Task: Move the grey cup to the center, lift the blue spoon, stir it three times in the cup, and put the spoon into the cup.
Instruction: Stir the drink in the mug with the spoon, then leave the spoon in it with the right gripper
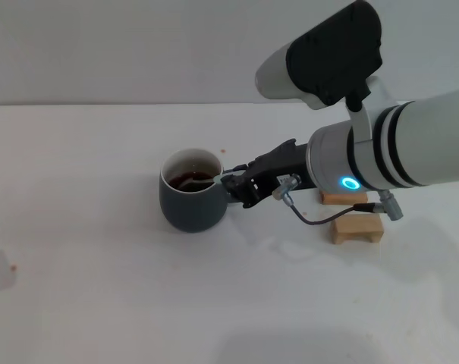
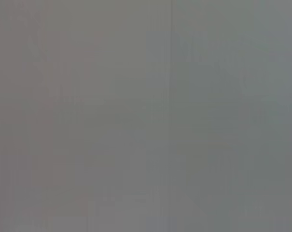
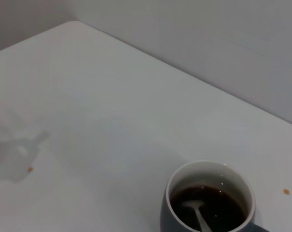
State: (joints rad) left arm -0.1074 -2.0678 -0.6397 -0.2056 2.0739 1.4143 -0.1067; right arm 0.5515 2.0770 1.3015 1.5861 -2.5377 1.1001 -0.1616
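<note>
The grey cup (image 1: 190,205) stands on the white table a little left of the middle, with dark brown liquid inside. In the right wrist view the cup (image 3: 209,203) shows from above. The blue spoon (image 1: 211,179) leans in the cup, its metal bowl (image 3: 191,207) sunk in the liquid and its pale handle crossing the rim on the right. My right gripper (image 1: 229,182) reaches in from the right to the cup's rim and is shut on the spoon's handle. The left gripper is out of view; the left wrist view shows only flat grey.
Two wooden blocks (image 1: 357,228) lie to the right of the cup, partly under my right arm (image 1: 381,152). Small brown spots mark the table at the far left (image 1: 13,267) and behind the cup (image 1: 221,151). The table's back edge meets a wall.
</note>
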